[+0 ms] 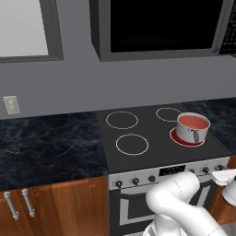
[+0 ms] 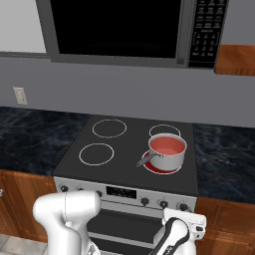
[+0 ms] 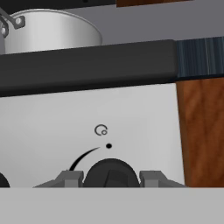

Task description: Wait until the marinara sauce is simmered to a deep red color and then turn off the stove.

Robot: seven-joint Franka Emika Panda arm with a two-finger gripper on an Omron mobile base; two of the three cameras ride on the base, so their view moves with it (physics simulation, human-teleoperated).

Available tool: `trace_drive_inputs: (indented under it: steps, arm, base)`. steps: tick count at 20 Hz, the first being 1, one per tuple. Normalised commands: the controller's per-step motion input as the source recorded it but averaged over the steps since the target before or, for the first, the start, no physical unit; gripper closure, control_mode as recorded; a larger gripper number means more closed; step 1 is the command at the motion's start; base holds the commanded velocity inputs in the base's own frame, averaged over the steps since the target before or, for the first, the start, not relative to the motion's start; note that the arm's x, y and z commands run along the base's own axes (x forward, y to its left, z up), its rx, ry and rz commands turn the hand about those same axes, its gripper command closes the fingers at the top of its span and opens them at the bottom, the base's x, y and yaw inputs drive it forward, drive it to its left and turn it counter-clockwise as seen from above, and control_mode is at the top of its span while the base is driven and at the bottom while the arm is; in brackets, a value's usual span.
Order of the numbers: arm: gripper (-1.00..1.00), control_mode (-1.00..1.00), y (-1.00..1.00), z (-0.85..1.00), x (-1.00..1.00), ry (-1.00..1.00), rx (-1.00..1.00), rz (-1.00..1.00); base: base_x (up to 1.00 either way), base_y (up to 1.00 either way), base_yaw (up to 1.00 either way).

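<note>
The marinara sauce (image 1: 193, 122) (image 2: 167, 145) is a flat salmon-red pool in a steel pot (image 1: 192, 131) (image 3: 51, 31). The pot stands on the front right burner of the stove (image 1: 152, 133) (image 2: 124, 149), and a red disc glows under it. My gripper (image 3: 111, 178) is open, low at the stove's silver front panel (image 3: 131, 118). Its two tips flank the rightmost black knob (image 3: 110, 172), whose edges sit close to them. The white hand (image 1: 225, 176) (image 2: 185, 222) is level with the knob row at the panel's right end.
A black microwave (image 2: 117, 27) hangs above the cooktop. Dark marble counter (image 1: 46, 143) runs on both sides, with wooden cabinets (image 3: 201, 131) below. More knobs and a display (image 2: 117, 191) line the panel. A wall outlet (image 1: 11, 105) is at the left.
</note>
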Motion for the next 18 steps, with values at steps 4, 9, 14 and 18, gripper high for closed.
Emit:
trace_drive_inputs:
  steps: [4, 9, 14, 18]
  arm:
    - [1.0, -1.0, 0.0, 0.0, 0.0, 0.0, 0.0, 0.0]
    - [1.0, -1.0, 0.0, 0.0, 0.0, 0.0, 0.0, 0.0]
    - [1.0, -1.0, 0.0, 0.0, 0.0, 0.0, 0.0, 0.0]
    - [1.0, -1.0, 0.0, 0.0, 0.0, 0.0, 0.0, 0.0]
  base:
    - [0.0, 0.0, 0.0]
    - [0.0, 0.0, 0.0]
    - [0.0, 0.0, 0.0]
    - [0.0, 0.0, 0.0]
